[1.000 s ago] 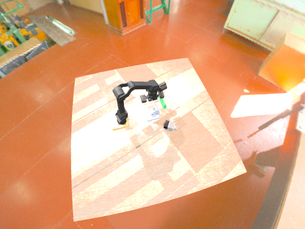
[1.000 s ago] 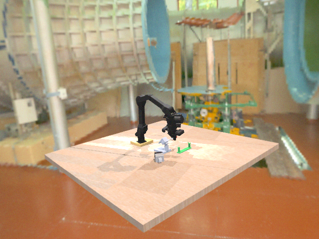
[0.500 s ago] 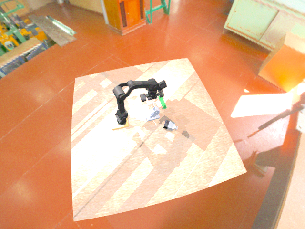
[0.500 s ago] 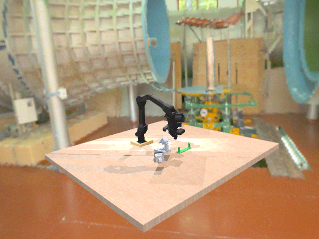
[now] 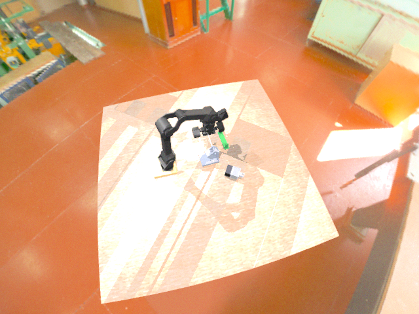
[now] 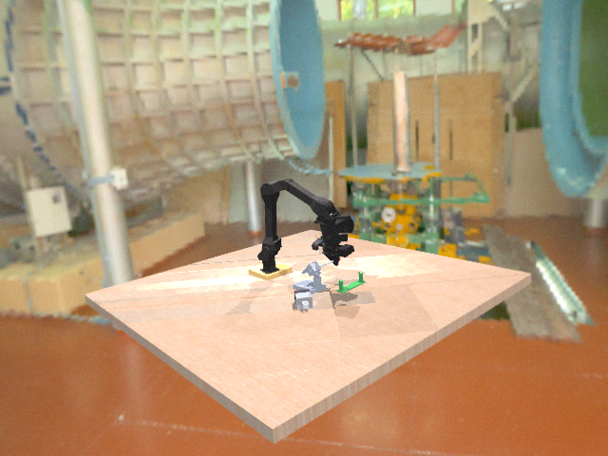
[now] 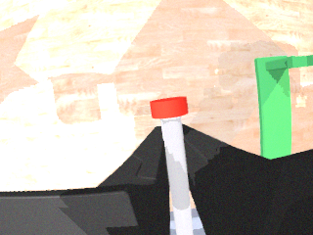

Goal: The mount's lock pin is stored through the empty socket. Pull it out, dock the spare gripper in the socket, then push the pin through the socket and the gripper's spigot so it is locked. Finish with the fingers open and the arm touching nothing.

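My gripper (image 5: 208,133) (image 6: 336,261) (image 7: 168,132) is shut on the lock pin (image 5: 210,140) (image 6: 326,264) (image 7: 177,171). The pin's red head (image 7: 168,108) sticks out past the fingertips in the wrist view. Its pale shaft slants down to the blue-grey mount (image 5: 210,163) (image 6: 319,286) (image 7: 197,226). The far end meets the upper part of the mount, where the socket is; how deep it sits is hidden. The spare gripper (image 5: 234,172) (image 6: 303,300), grey with a dark end, lies on the table beside the mount, apart from my gripper.
A green bracket (image 5: 223,140) (image 6: 352,285) (image 7: 276,117) with two upright ends stands on the table (image 5: 152,236) (image 6: 275,372), close beside the mount and my fingers. The arm's base stands on a yellow plate (image 5: 165,175) (image 6: 267,275) on the mount's other side.
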Controlling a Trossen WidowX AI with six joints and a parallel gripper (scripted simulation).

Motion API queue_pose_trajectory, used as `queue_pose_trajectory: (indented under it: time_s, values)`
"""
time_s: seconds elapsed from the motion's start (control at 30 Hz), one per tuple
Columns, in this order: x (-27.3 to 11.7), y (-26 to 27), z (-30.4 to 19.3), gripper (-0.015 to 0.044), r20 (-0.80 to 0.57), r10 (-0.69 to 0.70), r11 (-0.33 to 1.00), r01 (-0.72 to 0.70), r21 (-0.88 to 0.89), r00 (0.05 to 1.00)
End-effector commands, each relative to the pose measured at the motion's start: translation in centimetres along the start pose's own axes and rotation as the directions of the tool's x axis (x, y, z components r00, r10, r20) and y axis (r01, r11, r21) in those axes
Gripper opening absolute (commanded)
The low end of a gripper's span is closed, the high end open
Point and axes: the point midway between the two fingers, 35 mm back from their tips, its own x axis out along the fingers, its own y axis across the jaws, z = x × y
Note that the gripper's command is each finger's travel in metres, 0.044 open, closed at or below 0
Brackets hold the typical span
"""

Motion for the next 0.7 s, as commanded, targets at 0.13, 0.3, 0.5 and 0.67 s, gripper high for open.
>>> queue_pose_trajectory:
  time_s: [0.13,0.3,0.5,0.67]
  values:
    - [0.0,-0.2,0.7,0.0000,-0.003,0.000,1.000,0.000,0.002,1.000]
    - [0.1,-0.1,1.0,0.0000,-0.004,0.001,1.000,-0.001,0.002,1.000]
    - [0.3,-0.1,1.5,0.0000,-0.005,0.003,1.000,-0.003,0.002,1.000]
    - [0.3,-0.1,1.8,0.0000,-0.006,0.004,1.000,-0.004,0.003,1.000]
